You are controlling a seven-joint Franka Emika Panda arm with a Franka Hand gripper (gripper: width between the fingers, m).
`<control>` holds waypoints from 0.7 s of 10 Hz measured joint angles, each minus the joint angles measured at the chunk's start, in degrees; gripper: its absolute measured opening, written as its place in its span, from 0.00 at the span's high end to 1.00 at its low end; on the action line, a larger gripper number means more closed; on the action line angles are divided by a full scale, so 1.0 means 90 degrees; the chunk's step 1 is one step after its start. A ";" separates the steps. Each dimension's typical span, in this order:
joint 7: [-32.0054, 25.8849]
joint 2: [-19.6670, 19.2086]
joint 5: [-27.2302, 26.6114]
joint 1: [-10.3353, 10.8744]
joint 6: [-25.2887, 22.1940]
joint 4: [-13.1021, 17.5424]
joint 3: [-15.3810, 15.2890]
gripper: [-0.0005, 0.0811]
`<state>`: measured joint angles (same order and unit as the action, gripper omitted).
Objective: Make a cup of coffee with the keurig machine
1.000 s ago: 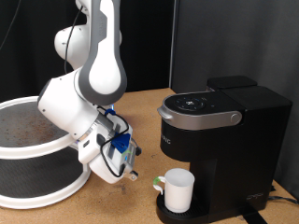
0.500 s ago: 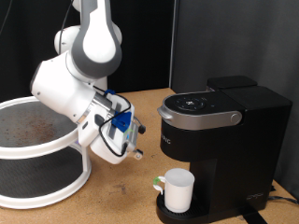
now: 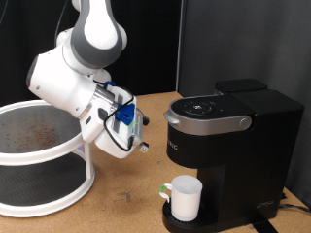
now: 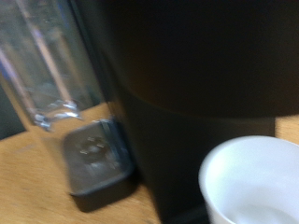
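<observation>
The white cup [image 3: 186, 198] stands on the round drip base of the black keurig machine [image 3: 233, 136], under its brew head, and the lid is down. My gripper [image 3: 143, 146] hangs in the air to the exterior view's left of the machine, above and left of the cup, touching nothing. Nothing shows between its fingers. The wrist view is blurred: it shows the cup's rim [image 4: 249, 183] low against the machine's dark body [image 4: 196, 65], with a clear water tank [image 4: 42, 65] beside it. The gripper's fingers do not show there.
A white round two-tier rack [image 3: 44, 199] fills the exterior view's left side of the wooden table [image 3: 131, 199]. A black curtain hangs behind. The arm's white links reach over the rack.
The arm has risen and drawn back towards the exterior view's upper left, lifting the gripper away from the cup. The cup and the machine have not moved.
</observation>
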<state>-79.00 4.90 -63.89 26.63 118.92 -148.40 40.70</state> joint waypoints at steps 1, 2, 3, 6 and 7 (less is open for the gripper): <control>0.0123 0.0187 0.0077 -0.0059 -0.0288 0.0004 0.0015 0.01; 0.0211 0.0410 0.0085 -0.0120 -0.0532 0.0005 0.0039 0.01; 0.0225 0.0651 0.0084 -0.0166 -0.0667 0.0006 0.0059 0.01; 0.0352 0.1382 0.0032 -0.0212 -0.0636 0.0035 0.0021 0.01; 0.0546 0.1594 0.0117 -0.0225 -0.0574 0.0083 -0.0064 0.01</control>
<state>-74.08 19.24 -62.83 24.60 113.75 -147.65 40.12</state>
